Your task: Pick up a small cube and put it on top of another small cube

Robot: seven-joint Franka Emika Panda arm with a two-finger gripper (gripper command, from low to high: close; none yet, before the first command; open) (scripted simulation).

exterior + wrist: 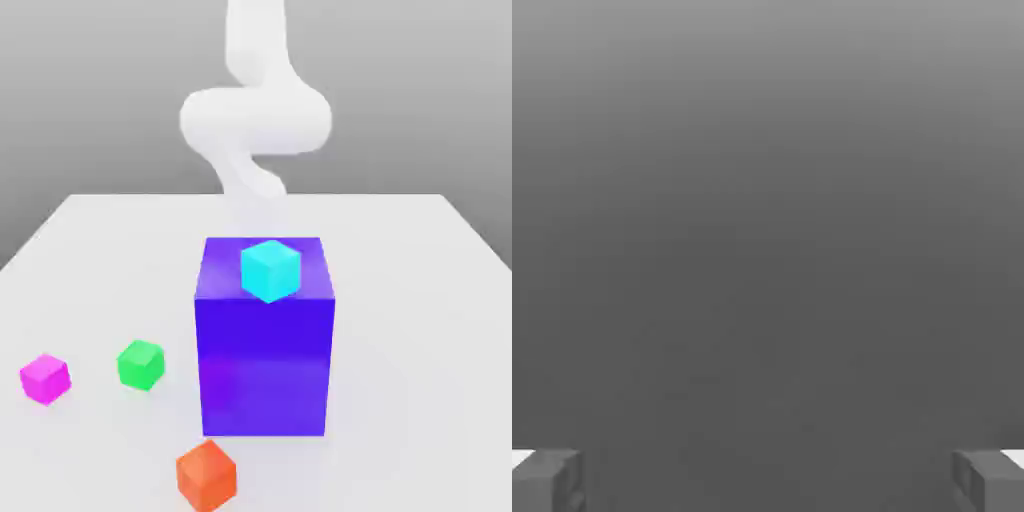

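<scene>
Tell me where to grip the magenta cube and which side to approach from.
Take the magenta cube across two opposite vertical faces, coming straight down from above. It rests flat on the table with clear space all around; the green cube sits apart on the exterior view's right. The gripper is open wide with nothing between its fingers.

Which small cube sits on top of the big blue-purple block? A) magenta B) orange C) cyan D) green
C: the cyan cube rests on the top face of the blue-purple block; the magenta cube, green cube and orange cube lie on the table.
</scene>
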